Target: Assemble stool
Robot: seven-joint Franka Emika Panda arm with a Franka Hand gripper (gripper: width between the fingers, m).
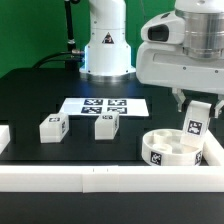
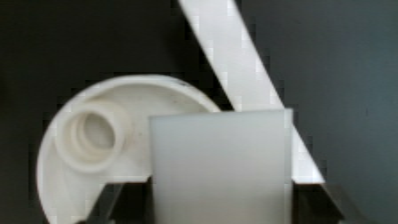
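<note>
The round white seat [image 1: 172, 148] lies at the exterior view's right, against the white corner rail, its recessed side up. My gripper [image 1: 196, 106] is shut on a white tagged leg [image 1: 197, 118] and holds it leaning, its lower end at the seat's right side. In the wrist view the leg [image 2: 217, 165] fills the space between the dark fingers [image 2: 121, 205], with the seat [image 2: 107, 130] and a socket hole below. Two more legs lie on the black table: one [image 1: 52, 127] at the exterior view's left, one [image 1: 105, 123] beside it.
The marker board [image 1: 104, 106] lies flat behind the two loose legs. White border rails run along the front [image 1: 70, 178] and right edges, and one shows in the wrist view [image 2: 240, 60]. The arm's base [image 1: 105, 45] stands at the back.
</note>
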